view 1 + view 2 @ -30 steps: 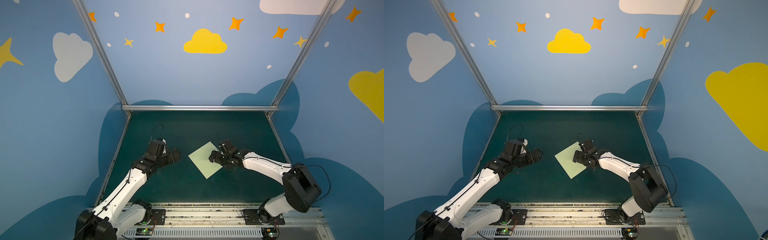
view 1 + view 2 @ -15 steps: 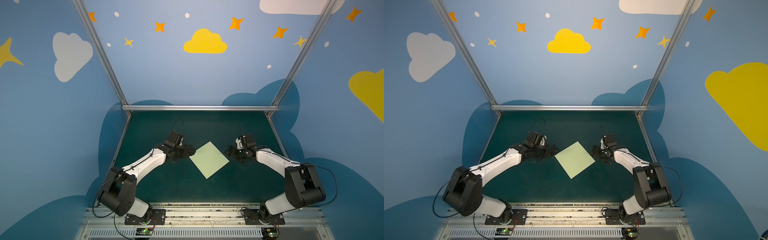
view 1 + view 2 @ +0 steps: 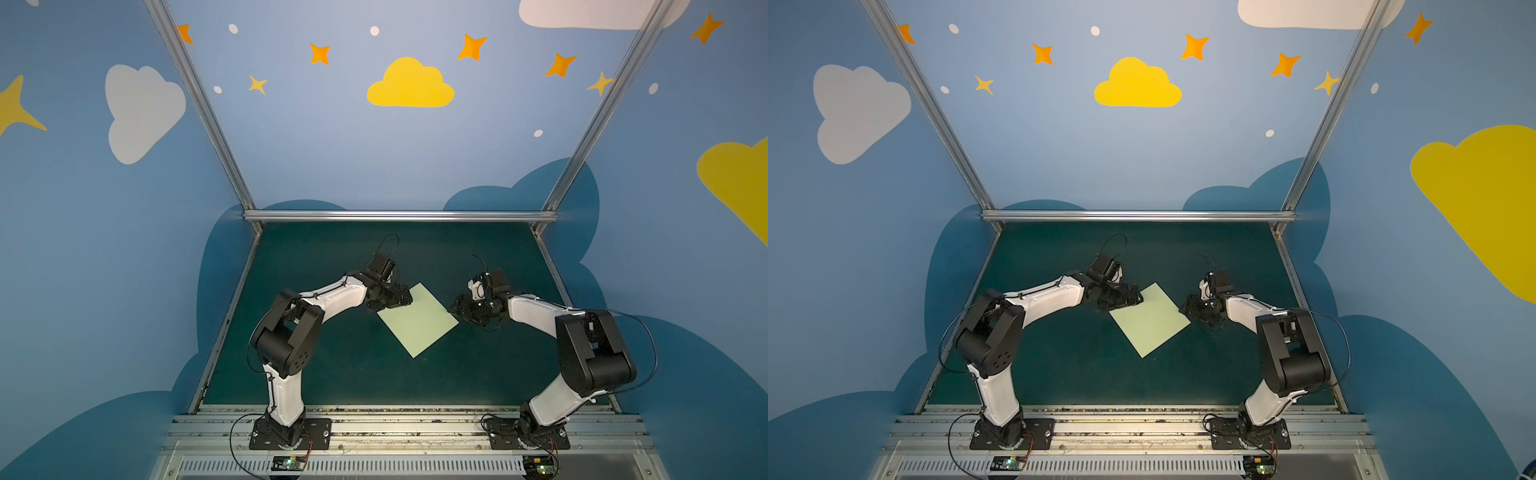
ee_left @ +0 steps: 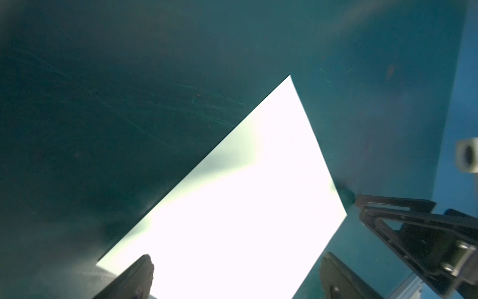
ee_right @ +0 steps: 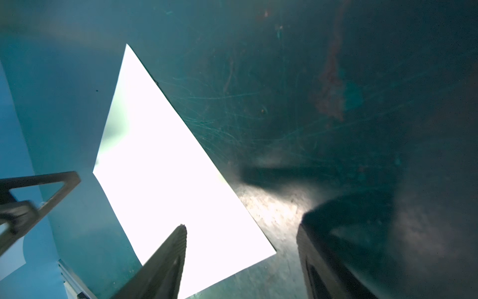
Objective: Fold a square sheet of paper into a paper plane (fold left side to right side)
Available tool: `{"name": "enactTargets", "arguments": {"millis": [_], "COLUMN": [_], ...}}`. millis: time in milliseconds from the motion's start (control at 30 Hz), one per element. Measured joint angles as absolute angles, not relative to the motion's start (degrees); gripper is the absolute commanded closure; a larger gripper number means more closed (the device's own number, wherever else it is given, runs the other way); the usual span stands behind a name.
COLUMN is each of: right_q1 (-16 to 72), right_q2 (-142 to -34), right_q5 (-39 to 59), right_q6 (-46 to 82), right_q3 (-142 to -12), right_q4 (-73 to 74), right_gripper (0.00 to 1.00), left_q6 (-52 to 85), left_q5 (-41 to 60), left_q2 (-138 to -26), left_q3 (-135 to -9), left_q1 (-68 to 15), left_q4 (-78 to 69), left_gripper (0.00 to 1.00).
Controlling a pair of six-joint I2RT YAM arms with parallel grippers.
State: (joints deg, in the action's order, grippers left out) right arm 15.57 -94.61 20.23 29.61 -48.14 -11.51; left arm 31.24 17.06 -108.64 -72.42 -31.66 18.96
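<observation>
The square sheet of paper [image 3: 417, 320] lies flat on the desk [image 3: 332, 374], corner-on to the arms, between the two tools. It is just right of the left tool [image 3: 405, 300], whose jaws straddle its near edge. At the right tool [image 3: 454, 309], one finger [image 5: 170, 259] is over the sheet's corner and the other [image 5: 323, 259] over bare desk.

Scratched dark green tabletop [image 3: 332, 365], blue wall [image 3: 332, 158], yellow cloud [image 3: 409, 85], orange star [image 3: 471, 46], aluminium crossbar [image 3: 399, 215]

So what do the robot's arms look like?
The left arm and right arm have smooth white shells and chunky black joints. Thin black cables loop off them. The left gripper and right gripper are black, each with two wedge-shaped fingers.
</observation>
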Motion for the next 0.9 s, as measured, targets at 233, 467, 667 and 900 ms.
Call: {"name": "enactTargets", "arguments": {"millis": [233, 467, 667, 900], "right_q1": [15.5, 16.2, 19.9, 24.1], "right_q2": [-93.8, -91.0, -90.2, -90.2], "right_q5": [20.8, 19.9, 19.5, 19.7], "right_q6": [29.9, 31.6, 34.1, 37.1], "right_q3": [-45.5, -40.2, -38.9, -38.5], "right_q4": [-7.3, -0.5, 1.5, 2.8], "right_gripper": [0.34, 0.34, 0.36, 0.36], "left_q6": [30.3, 30.2, 30.2, 30.2], "left_q5": [16.2, 16.2, 16.2, 16.2], "left_q2": [-111.7, -112.0, -112.1, -112.2], "left_q3": [-73.3, -73.4, -73.4, -73.4], "left_q1": [-31.6, -31.6, -31.6, -31.7], "left_q4": [18.5, 18.3, 18.3, 18.3], "left_gripper": [0.0, 0.0, 0.0, 0.0]}}
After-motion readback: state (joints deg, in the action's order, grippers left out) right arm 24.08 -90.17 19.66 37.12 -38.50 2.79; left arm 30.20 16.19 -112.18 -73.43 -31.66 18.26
